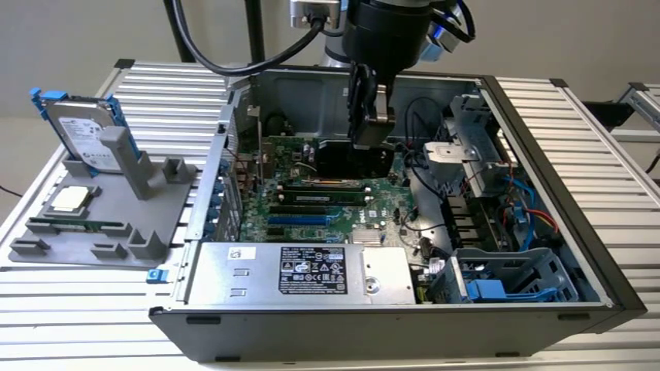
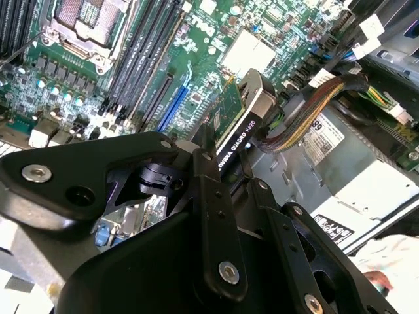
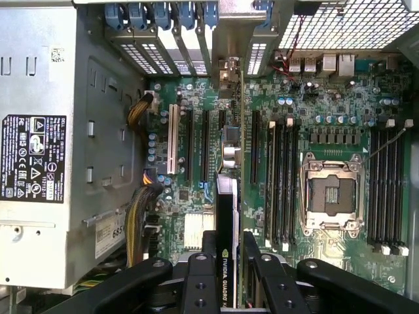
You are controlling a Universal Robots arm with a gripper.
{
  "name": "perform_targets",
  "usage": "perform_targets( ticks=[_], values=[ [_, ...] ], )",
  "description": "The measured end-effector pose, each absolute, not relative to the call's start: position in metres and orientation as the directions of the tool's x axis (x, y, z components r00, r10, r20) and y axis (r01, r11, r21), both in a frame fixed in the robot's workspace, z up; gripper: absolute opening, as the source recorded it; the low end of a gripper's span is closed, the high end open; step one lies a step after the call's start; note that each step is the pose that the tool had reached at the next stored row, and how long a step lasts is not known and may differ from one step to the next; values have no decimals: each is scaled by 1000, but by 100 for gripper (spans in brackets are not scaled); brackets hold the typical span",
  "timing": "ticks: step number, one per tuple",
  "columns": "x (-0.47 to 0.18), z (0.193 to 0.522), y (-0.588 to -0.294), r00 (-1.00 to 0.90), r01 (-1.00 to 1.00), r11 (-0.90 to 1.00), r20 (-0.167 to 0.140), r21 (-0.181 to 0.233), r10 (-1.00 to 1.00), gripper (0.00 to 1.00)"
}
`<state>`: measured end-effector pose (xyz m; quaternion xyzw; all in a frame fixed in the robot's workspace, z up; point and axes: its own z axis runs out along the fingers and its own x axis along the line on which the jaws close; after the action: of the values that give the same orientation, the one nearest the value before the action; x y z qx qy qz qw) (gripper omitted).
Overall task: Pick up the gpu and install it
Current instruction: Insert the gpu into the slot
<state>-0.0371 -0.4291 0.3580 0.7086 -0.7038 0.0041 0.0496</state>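
The gpu [image 1: 351, 161] hangs upright inside the open computer case [image 1: 577, 193], its black face toward the exterior view. My gripper [image 1: 369, 127] is shut on its upper edge. The first wrist view looks along the gpu [image 3: 226, 209] edge-on, with its silver end bracket toward the case's rear openings and the gripper [image 3: 226, 271] clamped on both faces. In the second wrist view the gpu [image 2: 230, 121] shows its green board face and black labelled edge, with the gripper [image 2: 219, 171] closed round it. The card hovers above the expansion slots [image 3: 204, 144] of the green motherboard [image 3: 327, 118], not touching it.
A silver power supply [image 1: 299, 270] fills the case's near side, with cable bundles [image 3: 141, 216] beside the slots. A drive cage [image 1: 505, 278] stands at the exterior view's right. On the left, a grey fixture [image 1: 103, 224] holds a blue-framed hard drive [image 1: 88, 131].
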Motion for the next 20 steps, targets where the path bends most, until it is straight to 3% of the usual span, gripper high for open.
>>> perform_targets(
  ticks=[20],
  values=[
    [-37,349,-429,9,-998,-4,76,65,-997,0]
  ],
)
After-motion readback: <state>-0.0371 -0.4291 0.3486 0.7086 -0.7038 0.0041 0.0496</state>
